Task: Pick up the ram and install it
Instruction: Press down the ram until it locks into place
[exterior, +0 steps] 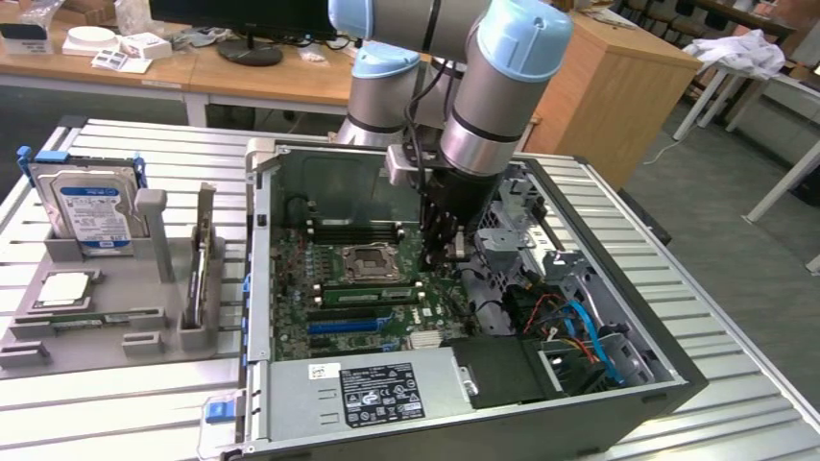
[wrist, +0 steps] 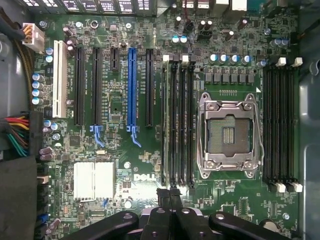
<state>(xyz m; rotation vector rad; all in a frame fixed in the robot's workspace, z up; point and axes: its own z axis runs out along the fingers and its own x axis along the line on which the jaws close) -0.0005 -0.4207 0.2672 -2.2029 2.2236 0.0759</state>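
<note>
Hanging low inside the open computer case (exterior: 640, 399), the claw (exterior: 451, 252) sits at one end of the bank of memory slots (wrist: 180, 125) that runs beside the empty processor socket (exterior: 365, 259). In the wrist view its two black fingers (wrist: 164, 210) stand narrow, drawn almost together, and nothing can be seen between them.

The ram (exterior: 365, 292) is not in the claw's grip. The long green stick stands on edge in one of those slots and runs straight away from the fingertips, with its near end just beyond them. From the wrist view it appears to fill the slot farthest from the socket, while the neighbouring slots look black and bare. Whether the fingertips touch the stick cannot be told.

Well apart from the claw, outside the case, a grey holder (exterior: 77, 351) rests on the ribbed metal bench (exterior: 129, 413). It carries an upright hard drive (exterior: 90, 206) with a blue label, a square silver chip (exterior: 64, 288) and a thin green strip (exterior: 90, 320) lying in a groove. What that strip is cannot be made out.
</note>
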